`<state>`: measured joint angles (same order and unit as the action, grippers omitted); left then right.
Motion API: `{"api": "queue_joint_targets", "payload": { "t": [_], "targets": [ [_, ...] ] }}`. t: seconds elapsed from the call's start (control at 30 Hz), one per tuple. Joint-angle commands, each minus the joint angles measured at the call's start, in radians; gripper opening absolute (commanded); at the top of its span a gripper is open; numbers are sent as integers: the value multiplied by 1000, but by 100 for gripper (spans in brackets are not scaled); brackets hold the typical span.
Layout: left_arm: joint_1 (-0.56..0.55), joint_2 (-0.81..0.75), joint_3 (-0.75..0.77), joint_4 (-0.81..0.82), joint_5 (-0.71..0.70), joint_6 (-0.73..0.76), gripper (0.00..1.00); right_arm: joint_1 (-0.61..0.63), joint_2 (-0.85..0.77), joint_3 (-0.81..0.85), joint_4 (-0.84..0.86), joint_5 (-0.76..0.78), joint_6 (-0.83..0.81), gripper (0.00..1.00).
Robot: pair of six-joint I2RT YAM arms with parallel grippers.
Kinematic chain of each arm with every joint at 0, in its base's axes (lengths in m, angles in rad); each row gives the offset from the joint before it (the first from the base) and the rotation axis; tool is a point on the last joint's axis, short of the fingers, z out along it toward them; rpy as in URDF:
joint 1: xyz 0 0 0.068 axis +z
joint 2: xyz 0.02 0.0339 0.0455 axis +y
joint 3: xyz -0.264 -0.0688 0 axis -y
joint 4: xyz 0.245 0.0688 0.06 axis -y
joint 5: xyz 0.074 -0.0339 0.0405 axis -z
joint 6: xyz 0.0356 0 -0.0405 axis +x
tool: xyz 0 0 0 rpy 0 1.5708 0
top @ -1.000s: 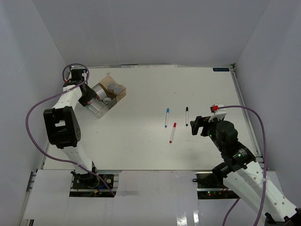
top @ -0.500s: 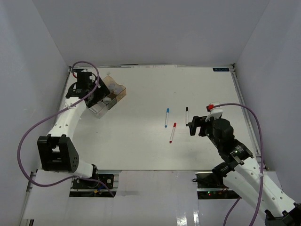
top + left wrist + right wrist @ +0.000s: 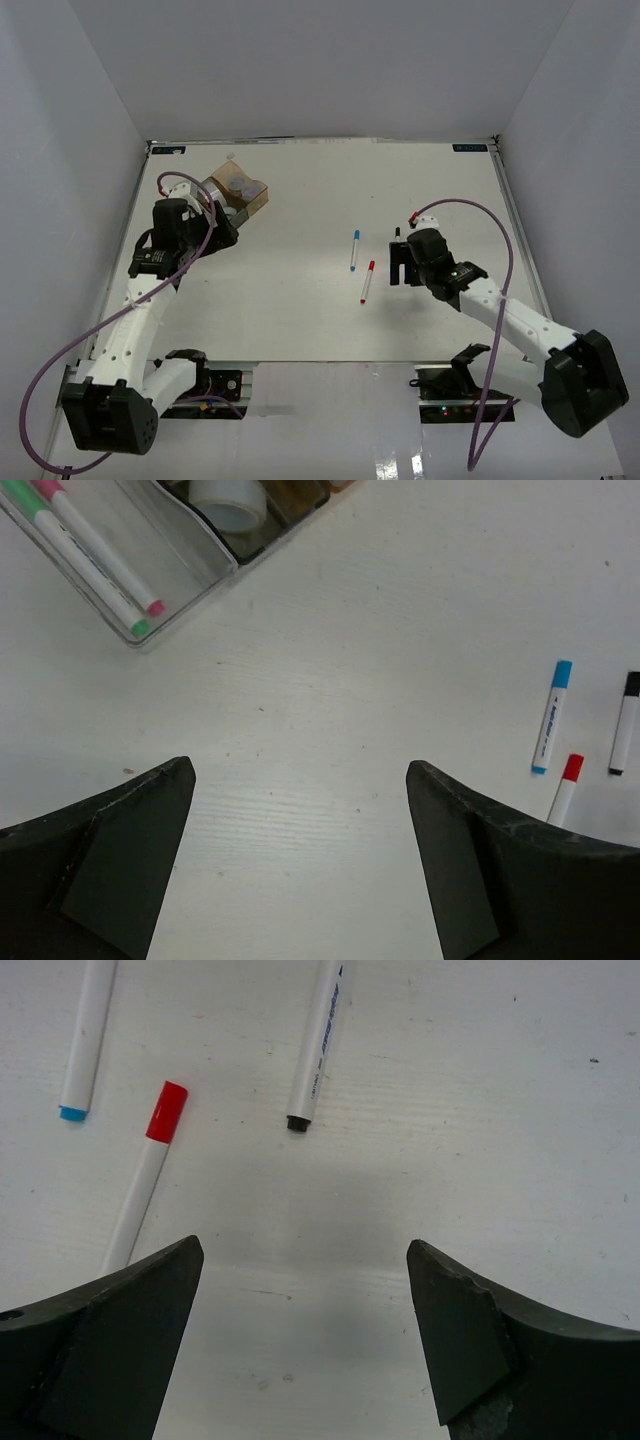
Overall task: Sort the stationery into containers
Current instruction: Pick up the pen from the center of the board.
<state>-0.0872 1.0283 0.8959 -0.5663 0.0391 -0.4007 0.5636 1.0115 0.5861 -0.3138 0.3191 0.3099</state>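
Two illegible barrel prints: blue marker (image 3: pixel 551 716), black marker (image 3: pixel 318 1045).

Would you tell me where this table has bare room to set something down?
The widest bare patch of white table lies between the joined clear and amber plastic boxes and the blue-capped white marker. The far-right corner is bare. Crowded around the red-capped marker and black-capped marker, by the right fingers.

arms (image 3: pixel 130 312): white links, black joints | cables (image 3: pixel 508 250): purple | gripper fingers (image 3: pixel 110 870): matte black, wedge-shaped
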Motion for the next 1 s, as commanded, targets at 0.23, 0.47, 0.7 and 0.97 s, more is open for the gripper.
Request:
{"api": "queue_joint_targets", "payload": {
  "t": [0.23, 0.47, 0.7, 0.97],
  "targets": [
    [3, -178, -149, 88, 162, 60, 98, -42, 332, 139, 145, 80, 46, 76],
    [1, -194, -153, 88, 183, 59, 98, -53, 461, 178, 206, 49, 46, 69],
    [1, -192, -161, 89, 231, 34, 98, -65, 553, 196, 229, 52, 75, 63],
    [1, -175, -172, 94, 301, -15, 98, -83, 593, 178, 234, 46, 89, 35]
  ]
}}
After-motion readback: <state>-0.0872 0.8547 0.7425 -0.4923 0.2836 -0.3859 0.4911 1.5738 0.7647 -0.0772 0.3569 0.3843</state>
